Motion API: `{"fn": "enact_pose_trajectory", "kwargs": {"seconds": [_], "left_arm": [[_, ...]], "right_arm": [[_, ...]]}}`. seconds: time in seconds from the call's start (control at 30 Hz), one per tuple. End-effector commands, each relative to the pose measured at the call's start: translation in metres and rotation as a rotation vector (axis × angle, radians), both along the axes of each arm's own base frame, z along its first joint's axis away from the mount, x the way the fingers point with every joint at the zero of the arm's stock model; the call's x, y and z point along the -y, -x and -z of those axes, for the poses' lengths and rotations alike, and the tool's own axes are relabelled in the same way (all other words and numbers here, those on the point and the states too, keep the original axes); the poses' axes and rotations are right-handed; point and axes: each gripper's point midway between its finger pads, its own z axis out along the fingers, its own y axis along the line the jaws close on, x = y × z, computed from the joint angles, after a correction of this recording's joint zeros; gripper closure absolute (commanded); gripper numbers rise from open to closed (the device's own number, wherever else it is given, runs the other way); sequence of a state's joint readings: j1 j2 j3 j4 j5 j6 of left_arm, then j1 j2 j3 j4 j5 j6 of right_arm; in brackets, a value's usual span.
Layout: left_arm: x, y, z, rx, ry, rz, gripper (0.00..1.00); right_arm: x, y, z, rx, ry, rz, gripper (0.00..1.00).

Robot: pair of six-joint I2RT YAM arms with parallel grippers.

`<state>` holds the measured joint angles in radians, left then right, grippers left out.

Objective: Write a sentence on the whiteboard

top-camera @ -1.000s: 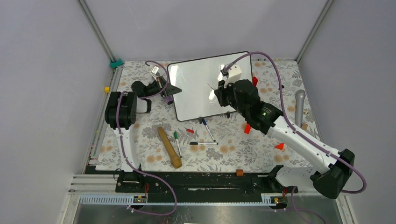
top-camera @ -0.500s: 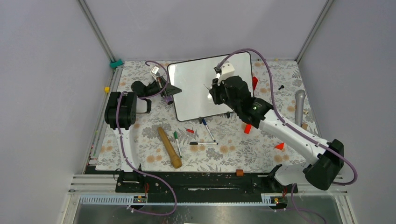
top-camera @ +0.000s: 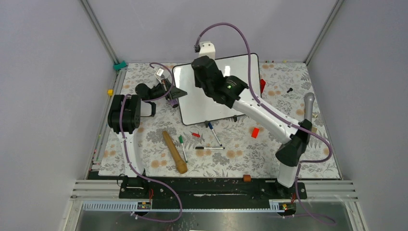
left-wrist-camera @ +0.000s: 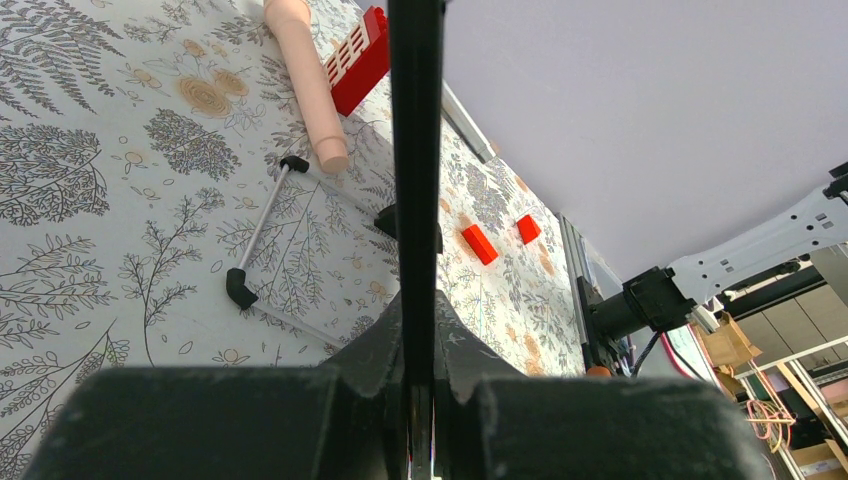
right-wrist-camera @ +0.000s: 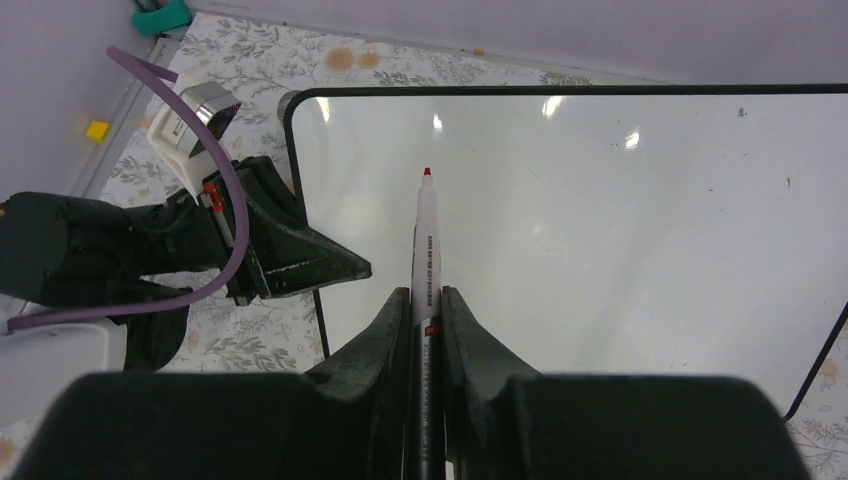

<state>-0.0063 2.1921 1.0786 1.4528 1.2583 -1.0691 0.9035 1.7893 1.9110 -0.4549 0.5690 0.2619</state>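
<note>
The whiteboard point(top-camera: 195, 103) stands at the back middle of the table, its white face blank; no red sentence shows on it. My left gripper point(top-camera: 178, 93) is shut on the board's left black frame, seen edge-on in the left wrist view point(left-wrist-camera: 415, 150) between my fingers point(left-wrist-camera: 417, 300). My right gripper point(right-wrist-camera: 427, 295) is shut on a white marker point(right-wrist-camera: 427, 240) whose red tip point(right-wrist-camera: 427, 172) points at the board's upper left part point(right-wrist-camera: 620, 230). From above, the right gripper point(top-camera: 204, 72) hangs over that corner. Whether the tip touches the board is unclear.
On the flowered cloth in front of the board lie a wooden roller point(top-camera: 174, 151), a green marker point(top-camera: 182, 144), a blue marker point(top-camera: 214, 133), a black marker point(top-camera: 209, 147) and a red cap point(top-camera: 195, 134). A red block point(top-camera: 255, 132) and a microphone point(top-camera: 308, 108) lie to the right.
My right arm has swung left and back across the board, carrying the marker from its right half to its upper left. The left gripper and board have not moved.
</note>
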Motion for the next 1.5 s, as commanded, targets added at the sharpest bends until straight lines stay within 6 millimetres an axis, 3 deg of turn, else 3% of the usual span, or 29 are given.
{"fn": "enact_pose_trajectory", "kwargs": {"seconds": [0.0,0.1,0.2,0.43,0.97,1.13,1.3,1.47], "left_arm": [[-0.001,0.009,-0.006,0.070,-0.033,0.064,1.00],[-0.001,0.009,-0.006,0.072,-0.033,0.064,1.00],[-0.001,0.010,-0.006,0.075,-0.034,0.064,1.00],[-0.002,0.010,-0.005,0.071,-0.032,0.061,1.00],[-0.002,0.013,-0.007,0.091,-0.039,0.063,1.00],[0.010,0.027,-0.010,0.144,-0.060,0.125,1.00],[0.030,0.034,0.003,0.124,-0.054,0.155,1.00],[0.024,0.027,0.005,0.107,-0.042,0.088,1.00]], "right_arm": [[0.013,-0.002,-0.003,-0.021,0.080,0.149,1.00],[-0.004,-0.003,0.000,-0.042,0.074,0.080,1.00],[-0.032,0.007,0.003,-0.057,0.105,-0.137,1.00],[-0.058,0.002,0.000,-0.089,0.100,-0.208,1.00],[-0.063,-0.027,0.021,-0.139,0.075,-0.242,1.00],[-0.063,-0.035,0.024,-0.125,0.075,-0.234,1.00],[-0.062,-0.038,0.026,-0.122,0.074,-0.239,1.00],[-0.054,-0.039,0.034,-0.136,0.096,-0.228,1.00]]}}
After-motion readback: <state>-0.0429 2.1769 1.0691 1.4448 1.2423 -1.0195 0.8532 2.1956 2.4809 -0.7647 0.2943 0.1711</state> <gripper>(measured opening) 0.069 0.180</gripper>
